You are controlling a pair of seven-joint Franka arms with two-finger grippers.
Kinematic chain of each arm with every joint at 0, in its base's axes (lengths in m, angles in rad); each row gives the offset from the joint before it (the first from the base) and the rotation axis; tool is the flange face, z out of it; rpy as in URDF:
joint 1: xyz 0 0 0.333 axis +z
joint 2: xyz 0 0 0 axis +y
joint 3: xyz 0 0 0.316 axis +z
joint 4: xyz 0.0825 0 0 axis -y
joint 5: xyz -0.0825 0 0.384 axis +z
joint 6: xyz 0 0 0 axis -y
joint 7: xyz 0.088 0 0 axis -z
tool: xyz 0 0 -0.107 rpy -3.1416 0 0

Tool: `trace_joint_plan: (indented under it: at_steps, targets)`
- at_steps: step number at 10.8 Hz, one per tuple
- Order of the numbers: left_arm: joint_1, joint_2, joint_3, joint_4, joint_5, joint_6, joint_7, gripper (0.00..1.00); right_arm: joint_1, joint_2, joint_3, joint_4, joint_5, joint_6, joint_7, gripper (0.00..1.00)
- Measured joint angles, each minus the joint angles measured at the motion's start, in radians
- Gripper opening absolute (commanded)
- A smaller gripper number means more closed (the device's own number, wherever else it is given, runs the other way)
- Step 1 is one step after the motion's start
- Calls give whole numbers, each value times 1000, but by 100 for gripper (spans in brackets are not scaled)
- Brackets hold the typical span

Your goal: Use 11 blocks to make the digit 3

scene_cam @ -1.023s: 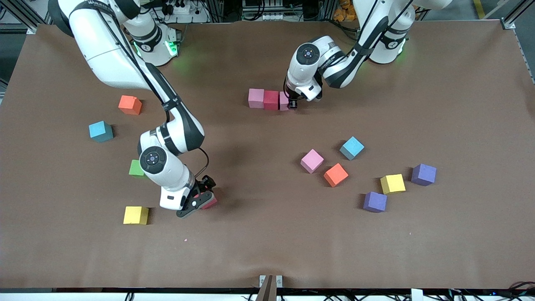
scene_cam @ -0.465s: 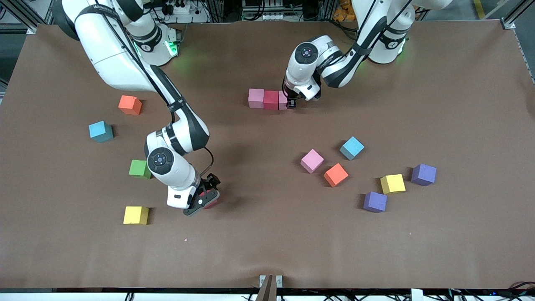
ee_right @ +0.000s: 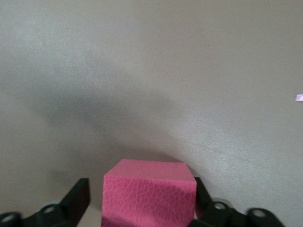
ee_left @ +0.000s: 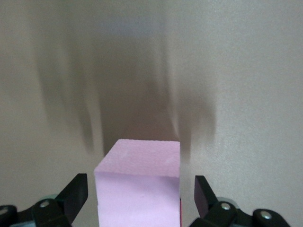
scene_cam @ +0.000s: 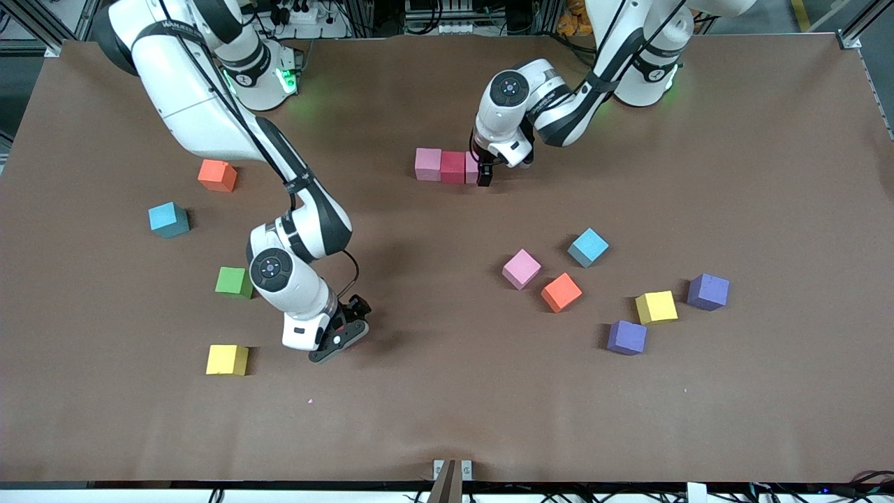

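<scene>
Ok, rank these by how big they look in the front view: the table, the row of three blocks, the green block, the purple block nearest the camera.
1. table
2. row of three blocks
3. green block and purple block: they look about alike, so they are not ranked.

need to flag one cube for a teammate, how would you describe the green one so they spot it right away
Start at the right arm's end of the brown table. The small green foam cube sits there beside the right arm's white forearm, nearer the camera than the light blue cube and farther than the yellow cube. It is the only green one.
</scene>
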Motion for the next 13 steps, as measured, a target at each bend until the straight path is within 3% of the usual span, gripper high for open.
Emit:
trace_joint_plan:
  at_steps: [1,3,6,9,13]
  targets:
    - [0,0,0,4,0,-1,0,100,0,2,-1,-5,0,0,0,67]
    - [0,-5,0,13,0,-7,0,100,8,1,-12,-10,0,-1,0,42]
    - [1,-43,0,36,0,-86,0,100,95,-28,-97,-7,13,-61,15,39]
    - [10,-86,4,99,0,-216,21,100,120,-125,-112,-24,114,-179,49,39]
    - [153,-88,17,204,12,-322,363,100,168,-327,-99,-302,254,-61,167,39]
